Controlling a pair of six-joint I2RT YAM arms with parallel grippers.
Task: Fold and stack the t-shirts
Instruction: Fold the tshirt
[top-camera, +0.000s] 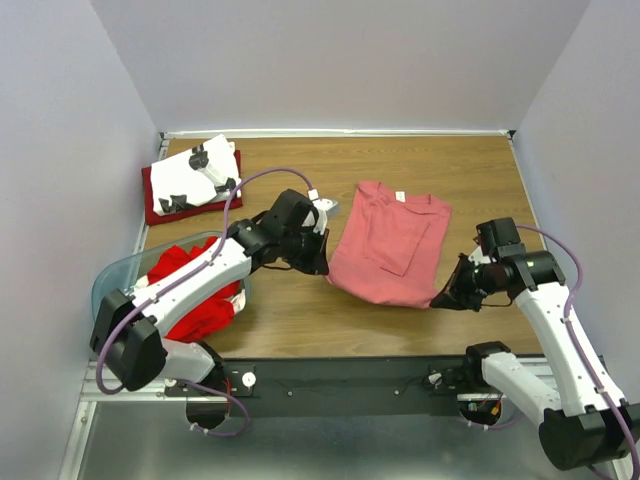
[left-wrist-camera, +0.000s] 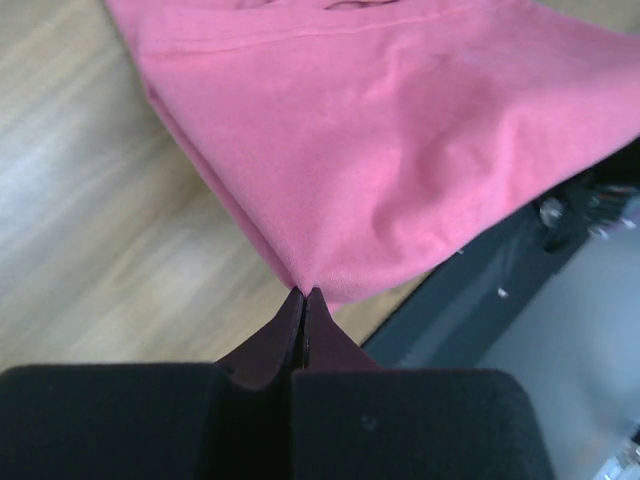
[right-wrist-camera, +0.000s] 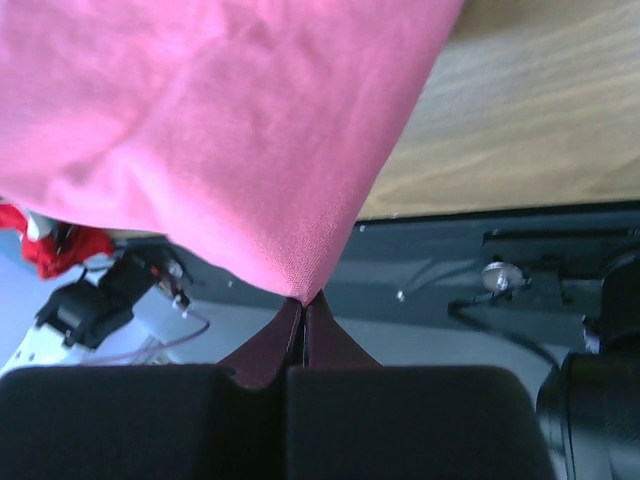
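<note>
My left end effector (left-wrist-camera: 303, 292) is clenched on the near-left corner of the large salmon-pink collared cloth t-shirt (top-camera: 390, 245), and my right end effector (right-wrist-camera: 303, 298) is pinched shut on its near-right corner. The shirt lies part-folded on the brown wooden counter (top-camera: 480, 180) between the two arms, its long axis running away from me to the collar. I judge the coming fold carries both corners straight forward, toward that far collar end, with each arm keeping its own side.
</note>
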